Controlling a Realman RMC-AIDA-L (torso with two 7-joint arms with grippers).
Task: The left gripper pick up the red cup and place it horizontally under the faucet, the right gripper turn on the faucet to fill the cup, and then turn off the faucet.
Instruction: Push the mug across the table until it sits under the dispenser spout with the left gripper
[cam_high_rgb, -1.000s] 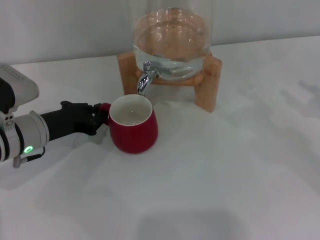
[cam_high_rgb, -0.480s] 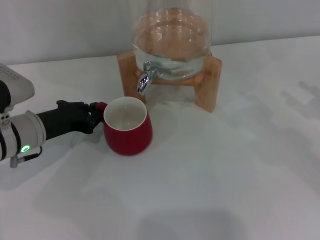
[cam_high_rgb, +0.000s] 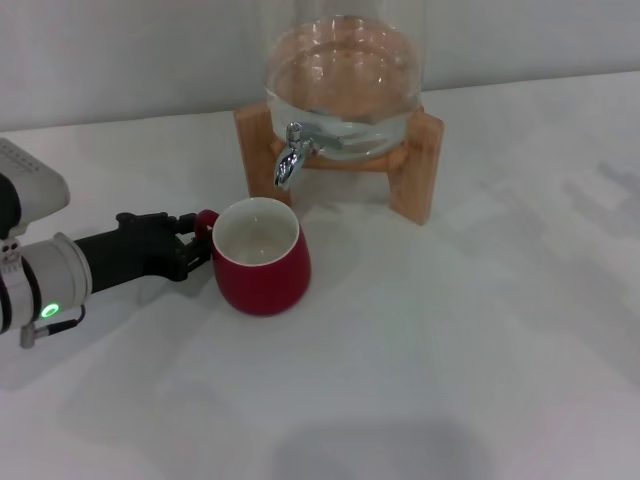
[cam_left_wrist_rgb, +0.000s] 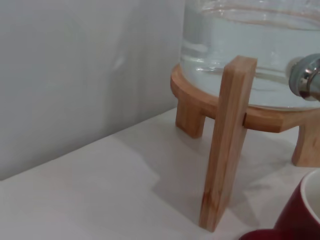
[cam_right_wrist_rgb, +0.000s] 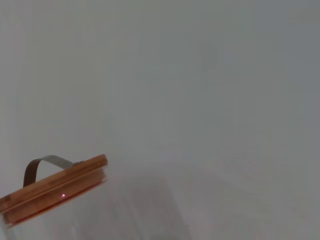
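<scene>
Left gripper (cam_high_rgb: 196, 243) is low over the table (cam_high_rgb: 450, 330), fingers closed on the handle of the cup (cam_high_rgb: 260, 258) — holding it upright, mouth up, white inside showing. Cup sits in front of the faucet (cam_high_rgb: 288, 156) and a little toward the robot's left, near but not under the spout (spout tip looks just beyond the far rim from the head view). Jar (cam_high_rgb: 345, 75) on its wooden stand (cam_high_rgb: 420, 165) is half full of water.

Right gripper isn't visible anywhere; its wrist camera only catches the jar's lid (cam_right_wrist_rgb: 55, 187) against the wall, so I cannot tell its state.

Risks — grip is only on the small handle, so the cup could swivel or tip when nudged. If it stops short of the spout, water lands on the table. Pushing too far bumps the rim into the stand's leg (cam_left_wrist_rgb: 225, 145).
</scene>
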